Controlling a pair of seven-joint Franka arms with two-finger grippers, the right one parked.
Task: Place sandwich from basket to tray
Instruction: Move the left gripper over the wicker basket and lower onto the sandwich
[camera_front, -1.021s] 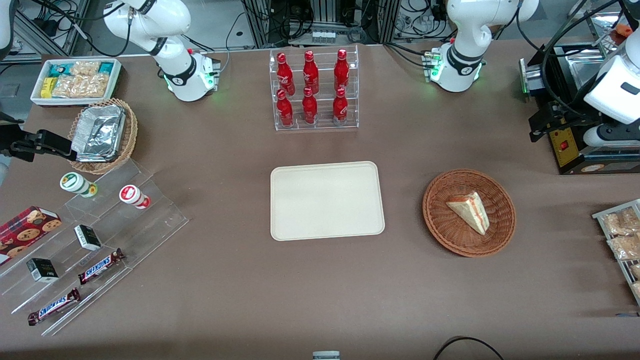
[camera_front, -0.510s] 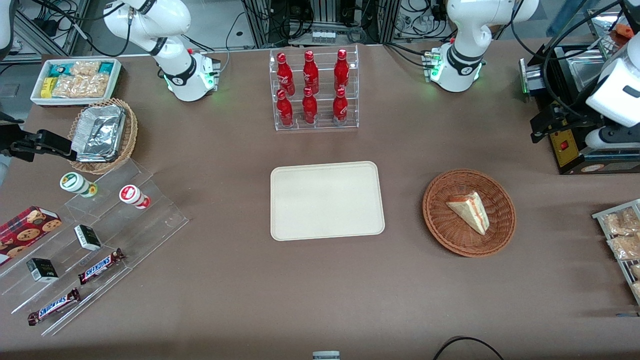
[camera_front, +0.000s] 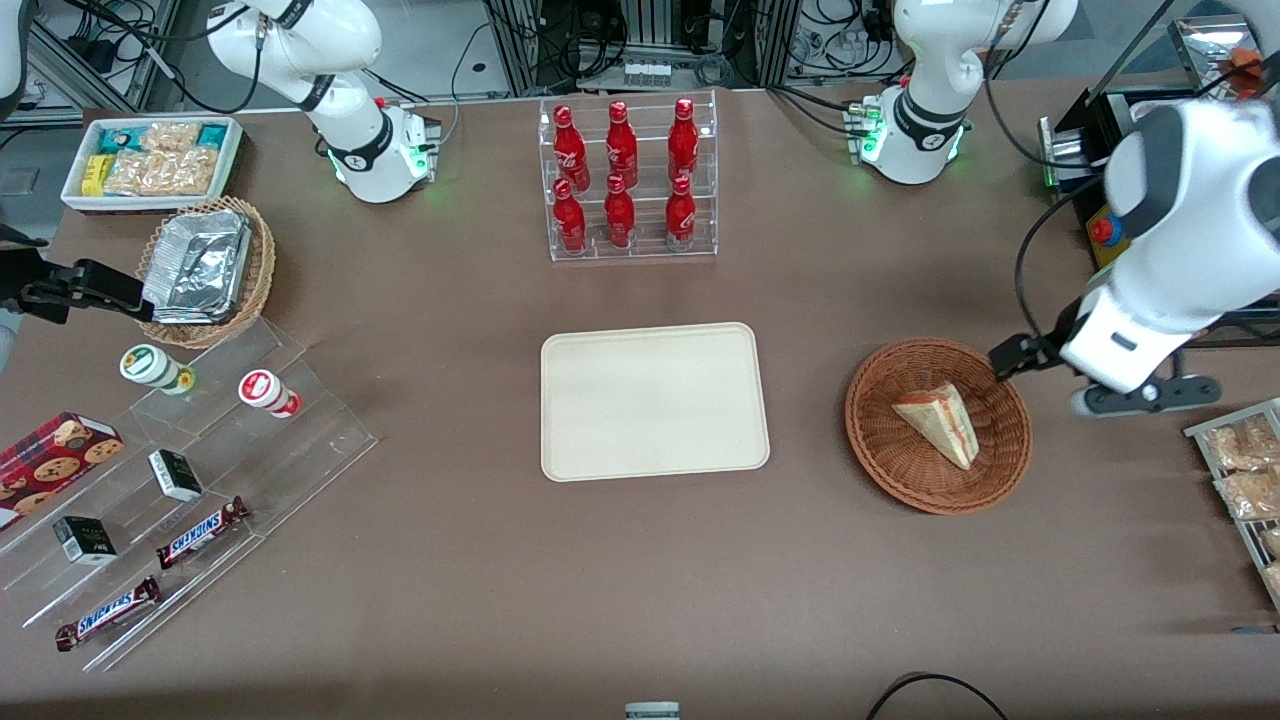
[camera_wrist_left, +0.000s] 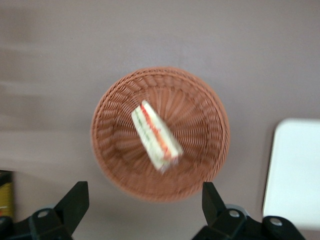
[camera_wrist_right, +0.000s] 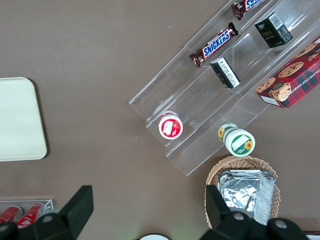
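While the sandwich (camera_front: 938, 422) lies on its side in the basket (camera_front: 900, 470), the gripper (camera_wrist_left: 145, 202) hangs above the basket's rim with its fingers (camera_wrist_left: 75, 200) spread wide and nothing between them. Seen from the front, the left arm's hand reaches over the basket's edge at about 2 o'clock of the sandwich. The wedge rests a little off the middle of the basket, with its red and green filling edge (camera_wrist_left: 156, 134) turned up toward the wrist camera. The tray (camera_front: 655, 400) sits flat on the table at 9 o'clock of the basket, apart from it, and it carries nothing. A rack of red bottles (camera_front: 625, 180) stands at 12 o'clock of the tray, farther from the front camera.
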